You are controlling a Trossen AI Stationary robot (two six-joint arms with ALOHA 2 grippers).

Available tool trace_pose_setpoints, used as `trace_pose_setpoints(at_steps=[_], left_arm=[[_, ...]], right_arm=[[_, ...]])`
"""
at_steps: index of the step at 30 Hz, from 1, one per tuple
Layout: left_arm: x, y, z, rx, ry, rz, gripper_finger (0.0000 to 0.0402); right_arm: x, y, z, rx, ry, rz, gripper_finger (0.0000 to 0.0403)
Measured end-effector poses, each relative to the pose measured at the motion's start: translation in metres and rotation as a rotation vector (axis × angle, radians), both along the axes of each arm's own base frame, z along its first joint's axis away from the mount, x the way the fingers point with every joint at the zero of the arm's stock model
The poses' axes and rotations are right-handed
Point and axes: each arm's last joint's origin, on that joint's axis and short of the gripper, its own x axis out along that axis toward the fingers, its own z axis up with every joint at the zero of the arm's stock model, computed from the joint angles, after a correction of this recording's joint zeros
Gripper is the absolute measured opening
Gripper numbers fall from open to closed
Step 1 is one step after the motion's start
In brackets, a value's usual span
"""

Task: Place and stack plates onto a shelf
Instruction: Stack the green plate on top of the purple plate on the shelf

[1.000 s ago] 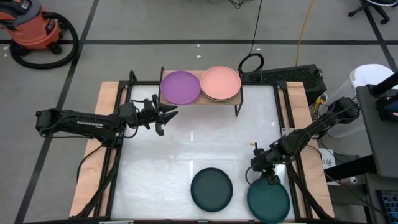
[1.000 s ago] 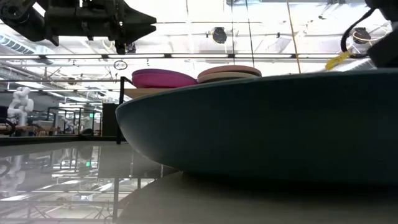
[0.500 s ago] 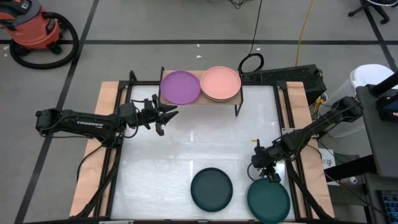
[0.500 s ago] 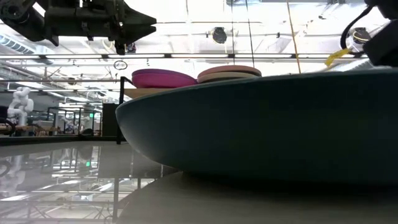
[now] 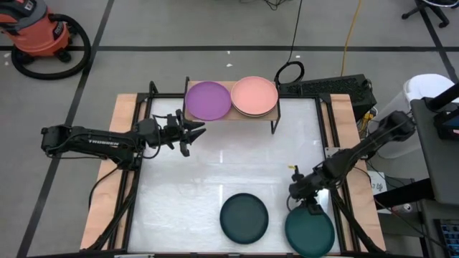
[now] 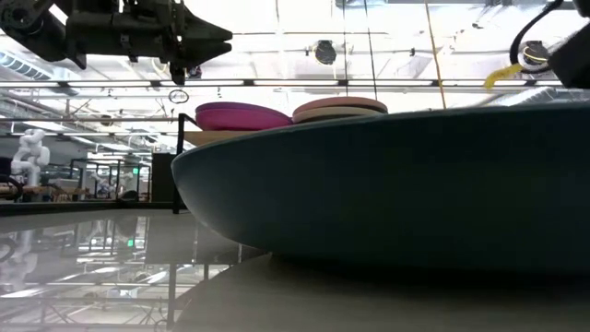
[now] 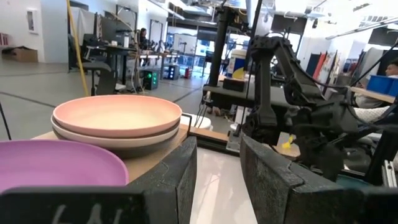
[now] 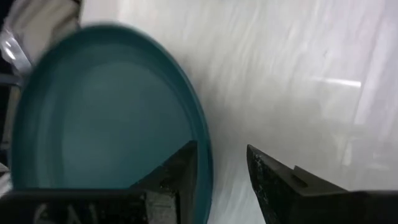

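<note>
Lowering right hand (image 5: pixel 307 204), fingers parted and empty, astride the teal plate's (image 5: pixel 310 232) rim at the desk's near right corner. Seat rim fully between fingers before closing; left hand (image 5: pixel 192 133) waits open beside shelf (image 5: pixel 229 115).

Left arm extended horizontally from the left side, its left pincer (image 5: pixel 192 133) raised with fingers (image 7: pixel 171 180) parted by a narrow gap, pointing rightward. Right arm reaching in diagonally from the right, wrist bent downward, its right pincer (image 5: pixel 310 206) low with fingers (image 8: pixel 273 180) spread apart.
</note>
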Motion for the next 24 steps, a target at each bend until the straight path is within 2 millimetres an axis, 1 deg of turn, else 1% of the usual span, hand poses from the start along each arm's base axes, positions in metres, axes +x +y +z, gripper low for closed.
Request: trace_pose_setpoints(at_steps=[5,9,12,16,17,24], left_arm=[[0.000,0.000,0.000,0.000,-0.001,0.000,0.0129],[0.000,0.000,0.000,-0.003,-0.001,0.000,0.0129],[0.000,0.000,0.000,-0.003,-0.001,0.000,0.0129],[0.000,0.000,0.000,-0.003,-0.002,0.000,0.0129],[0.000,0.000,0.000,-0.003,-0.002,0.000,0.0129],[0.000,0.000,0.000,-0.002,-0.002,0.000,0.0129]], right_arm=[[0.001,0.002,-0.011,-0.037,0.058,0.004,0.0121],[0.002,0.003,-0.014,-0.052,0.060,0.025,0.0114],[0.002,0.002,-0.014,-0.079,0.044,0.018,0.0086],[0.003,-0.001,-0.013,-0.090,0.033,-0.009,0.0023],[0.003,-0.001,-0.012,-0.087,0.032,-0.011,0.0012],[0.005,-0.007,-0.012,-0.093,0.045,-0.041,0.0003]])
